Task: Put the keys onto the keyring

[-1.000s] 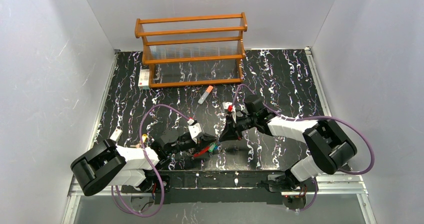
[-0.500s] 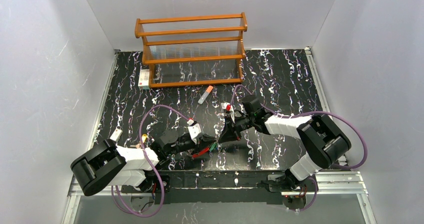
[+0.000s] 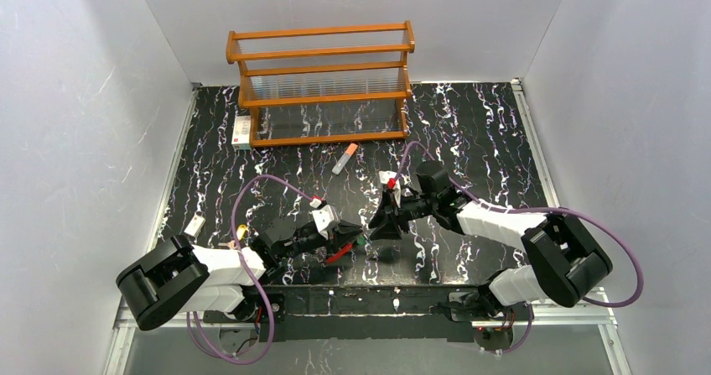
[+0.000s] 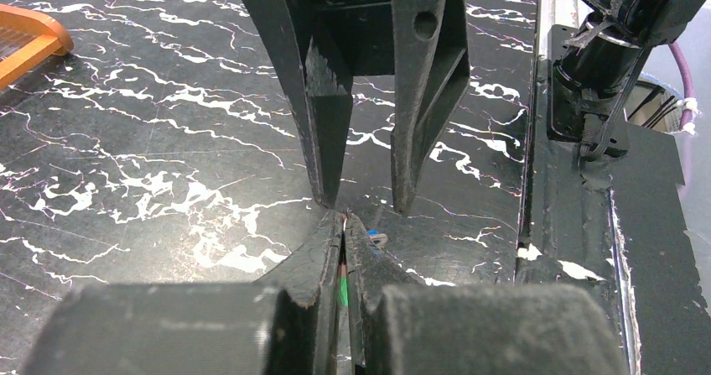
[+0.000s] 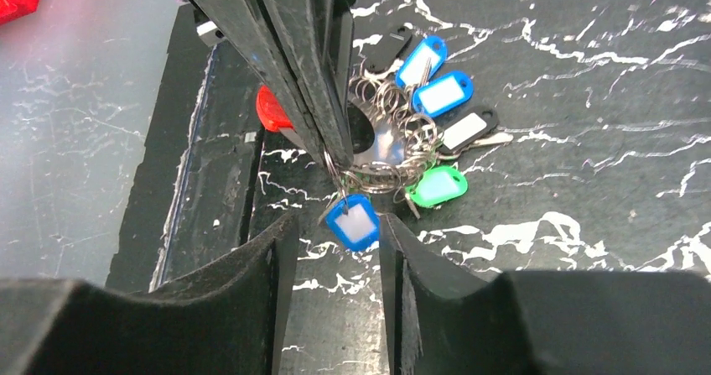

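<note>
My left pincer point(image 5: 335, 153) is clamped on the keyring point(image 5: 272, 111) — my right pincer point(image 4: 363, 204) stands apart, a blue key point(image 5: 354, 224) between its fingers.

- Wooden rack point(image 3: 323, 81), far centre of black marbled table point(image 3: 478, 140)
- Grey orange-capped stick point(image 3: 345, 158), near side of rack
- White tag point(image 3: 194, 225), left edge
- Small box point(image 3: 241, 130), left of rack

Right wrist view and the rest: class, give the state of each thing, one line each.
keyring: held, red section showing.
left gripper: shut on keyring.
right gripper: open, astride a blue key.
keys: bunched together.
rack: upright.
stick: lying, capped.
</note>
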